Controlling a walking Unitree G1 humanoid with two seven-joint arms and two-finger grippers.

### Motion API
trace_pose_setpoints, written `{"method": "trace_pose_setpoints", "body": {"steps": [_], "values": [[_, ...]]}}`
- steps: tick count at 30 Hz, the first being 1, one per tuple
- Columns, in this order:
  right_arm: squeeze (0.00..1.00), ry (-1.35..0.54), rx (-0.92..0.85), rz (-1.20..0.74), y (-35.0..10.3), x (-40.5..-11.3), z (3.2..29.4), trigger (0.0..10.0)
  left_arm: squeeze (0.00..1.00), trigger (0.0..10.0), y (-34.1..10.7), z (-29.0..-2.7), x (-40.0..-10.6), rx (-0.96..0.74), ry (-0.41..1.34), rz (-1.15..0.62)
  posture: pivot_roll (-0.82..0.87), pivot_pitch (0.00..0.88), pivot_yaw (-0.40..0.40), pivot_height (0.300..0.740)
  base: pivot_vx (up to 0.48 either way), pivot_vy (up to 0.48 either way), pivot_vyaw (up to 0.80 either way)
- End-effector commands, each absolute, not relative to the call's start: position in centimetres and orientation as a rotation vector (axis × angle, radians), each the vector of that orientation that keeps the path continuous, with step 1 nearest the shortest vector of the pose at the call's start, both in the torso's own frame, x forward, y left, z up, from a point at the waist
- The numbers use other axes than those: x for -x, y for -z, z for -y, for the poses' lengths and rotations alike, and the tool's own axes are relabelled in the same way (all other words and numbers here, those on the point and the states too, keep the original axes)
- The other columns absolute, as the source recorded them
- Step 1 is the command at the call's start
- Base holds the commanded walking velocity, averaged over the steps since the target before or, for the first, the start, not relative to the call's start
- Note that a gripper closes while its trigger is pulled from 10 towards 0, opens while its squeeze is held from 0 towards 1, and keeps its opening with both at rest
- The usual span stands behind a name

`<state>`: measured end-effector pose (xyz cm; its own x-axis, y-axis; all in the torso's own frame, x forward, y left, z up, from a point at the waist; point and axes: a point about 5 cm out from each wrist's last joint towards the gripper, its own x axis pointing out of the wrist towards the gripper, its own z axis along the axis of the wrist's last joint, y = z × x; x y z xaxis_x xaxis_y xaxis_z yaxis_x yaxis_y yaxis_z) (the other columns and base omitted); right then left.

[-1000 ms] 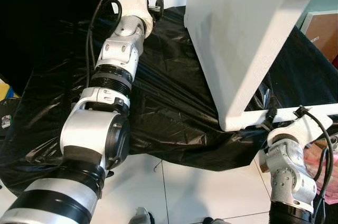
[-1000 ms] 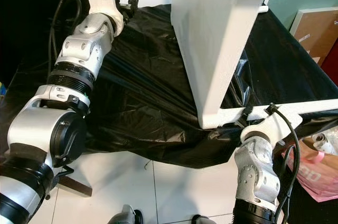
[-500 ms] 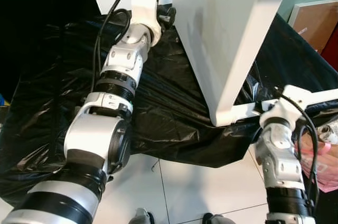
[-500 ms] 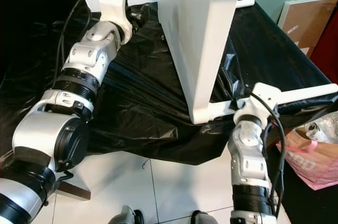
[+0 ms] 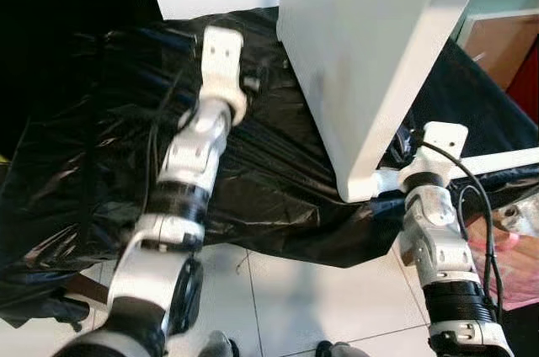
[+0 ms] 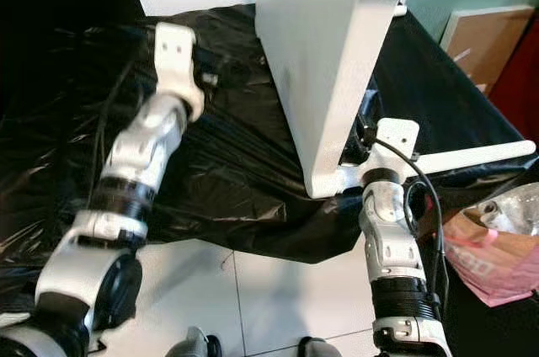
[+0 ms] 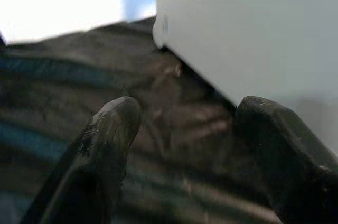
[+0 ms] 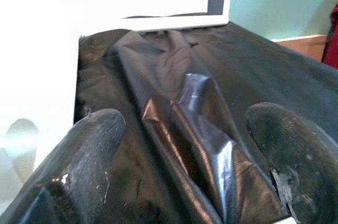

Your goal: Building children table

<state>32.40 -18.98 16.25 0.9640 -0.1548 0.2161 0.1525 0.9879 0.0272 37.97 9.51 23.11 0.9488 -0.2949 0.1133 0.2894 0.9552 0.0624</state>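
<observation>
the whole scene has shifted since half a second ago, so the head camera has moved; within it the left arm has pulled back from the far edge of the bench, and its wrist now hangs blurred over the middle of the black plastic sheet (image 5: 101,146) that drapes the bench. the right arm has swung inward and now stands closer under the low corner of the white table part.

the white table part (image 5: 370,45) is the largest thing here, a broad flat panel tilted up over the right half of the bench, its rounded low corner near the front edge. a thin white rail (image 6: 472,155) runs out from that corner toward the right edge.

the left gripper (image 7: 182,129) has its fingers (image 7: 108,139) spread apart with nothing between them; the panel's edge lies just beside one finger, though i cannot tell if they touch, and crinkled black plastic fills the gap.

the right gripper (image 8: 185,145) also has its fingers (image 8: 90,150) released and wide, gripping nothing. the white panel stands just beside one finger, and a raised fold of the sheet lies between the two.

a pink-and-brown bag (image 6: 488,256) sits on the floor beyond the right front corner of the bench, to the right of the pale floor tiles (image 5: 320,306).
</observation>
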Motion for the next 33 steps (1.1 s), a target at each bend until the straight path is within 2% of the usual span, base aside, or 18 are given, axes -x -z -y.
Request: {"method": "trace_pose_setpoints", "body": {"steps": [1,6,16,24,30,33], "values": [[0.00,0.140,-0.017,0.213,-15.7,-32.4,18.9,10.0,0.00,10.0,-23.2,-9.0,-37.4,-0.047,0.340,0.132,0.01,0.076,-0.035,0.740,0.000,0.000,0.00],[0.00,0.151,-0.018,0.189,-14.3,-31.6,19.5,10.0,0.00,10.0,-20.7,-9.4,-34.6,0.014,0.342,0.150,0.01,0.066,-0.042,0.740,0.000,0.000,0.00],[0.00,0.166,0.006,0.143,-12.0,-28.3,21.3,10.0,0.00,10.0,-17.4,-10.0,-30.1,-0.020,0.388,0.125,-0.01,0.077,-0.035,0.740,0.000,0.000,0.00],[0.00,0.131,0.019,0.126,-11.1,-27.1,21.6,10.0,0.00,10.0,-16.8,-9.8,-29.0,-0.019,0.393,0.107,-0.02,0.079,-0.030,0.740,0.000,0.000,0.00],[0.00,-0.013,0.002,0.121,-11.1,-26.4,20.2,10.0,0.00,10.0,-16.3,-9.6,-27.9,-0.033,0.418,0.099,-0.02,0.075,-0.030,0.740,0.000,0.000,0.00],[0.00,-0.069,-0.007,0.127,-11.3,-26.5,19.4,10.0,0.00,10.0,-16.5,-9.5,-27.6,0.017,0.430,0.102,-0.02,0.071,-0.035,0.740,0.000,0.000,0.00]]}}
